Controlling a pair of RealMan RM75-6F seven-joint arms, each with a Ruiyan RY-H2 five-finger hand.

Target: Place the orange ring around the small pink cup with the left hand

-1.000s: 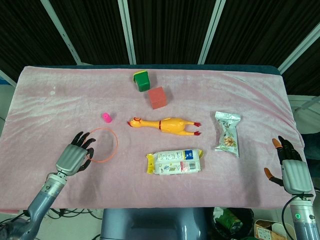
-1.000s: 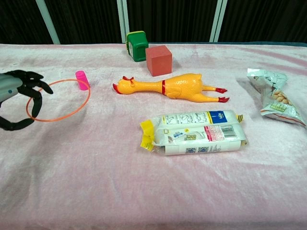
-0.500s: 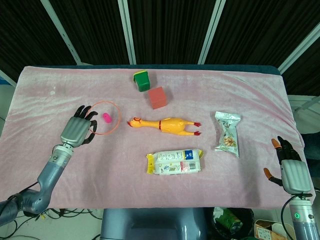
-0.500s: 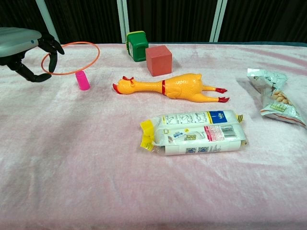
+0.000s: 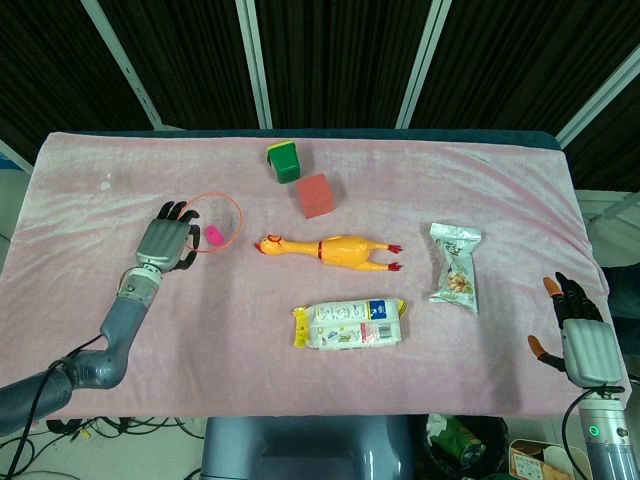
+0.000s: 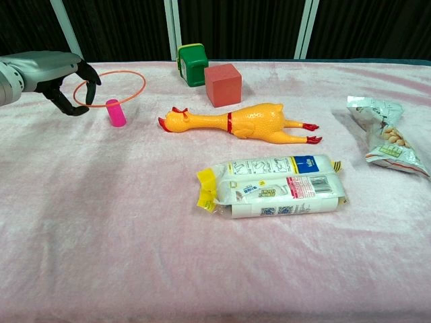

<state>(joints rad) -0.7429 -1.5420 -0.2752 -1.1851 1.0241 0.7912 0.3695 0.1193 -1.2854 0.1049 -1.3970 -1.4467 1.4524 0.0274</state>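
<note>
Pink plush cloth (image 5: 120,330) covers the table in both views. Left hand (image 5: 165,243), at the far left, pinches the near edge of the orange ring (image 6: 114,87) in its dark fingers (image 6: 86,73). The ring is held in the air, roughly level and above the small pink cup (image 6: 116,112); in the chest view the cup's top shows just below the ring's near rim, and in the head view the cup falls inside the ring's outline. The cup stands upright on the cloth.

Further right lie a green block (image 5: 285,161) with a yellow upper face and, near it, a red cube (image 5: 315,194). A yellow rubber chicken (image 5: 330,250) lies on its side, head toward the cup. Nearer the front edge lies a white household packet (image 6: 273,186) with yellow end seals, a blue patch and a red panel; its printing is too small to read. To the right lies a silver-green bag (image 5: 456,266) of pale round snacks, label likewise illegible.

Right hand (image 5: 583,343), at the far right edge, holds nothing, its fingers spread apart, off the cloth.
</note>
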